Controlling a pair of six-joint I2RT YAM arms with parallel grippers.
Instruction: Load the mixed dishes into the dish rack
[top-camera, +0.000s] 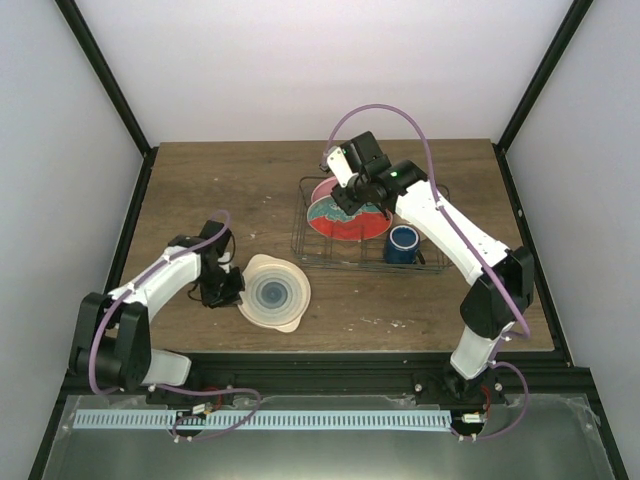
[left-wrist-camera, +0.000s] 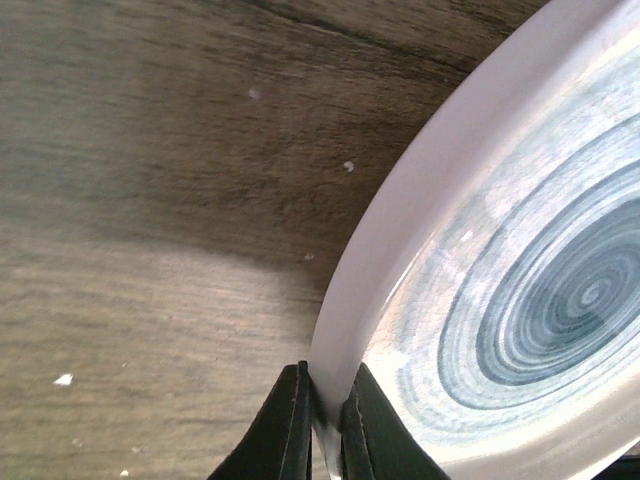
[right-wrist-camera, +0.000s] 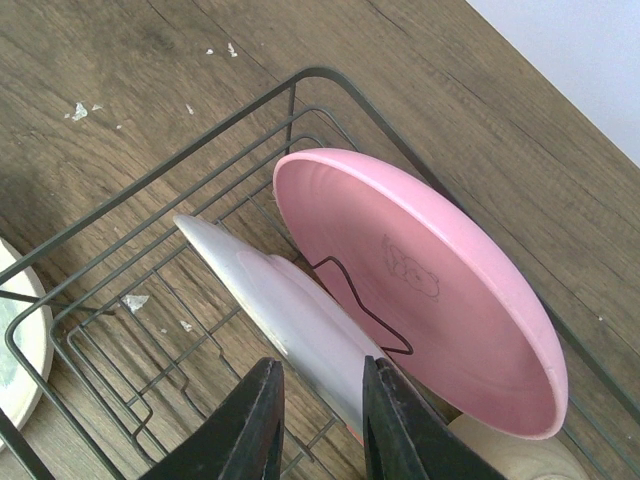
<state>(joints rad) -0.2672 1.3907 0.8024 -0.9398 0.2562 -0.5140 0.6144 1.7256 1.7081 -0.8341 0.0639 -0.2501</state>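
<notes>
On your bench (top-camera: 200, 200) the dish rack (top-camera: 330, 262) holds most of the load. The pink plate (right-wrist-camera: 430, 270) stands on edge in its dividers. The red plate with teal flower pattern (top-camera: 340, 220) leans inside the rack just in front of it, rim pinched by your right end effector (right-wrist-camera: 320, 365), so I judge it placed but not released. The pale blue-ringed plate (top-camera: 275, 292) is what remains: it lies just off the rack's near left corner, rim clamped by your left end effector (left-wrist-camera: 325, 370). The dark blue mug (top-camera: 403, 243) sits in the rack's near right part, and the small cream bowl (right-wrist-camera: 505, 455) is beside the pink plate (only a sliver shows).
</notes>
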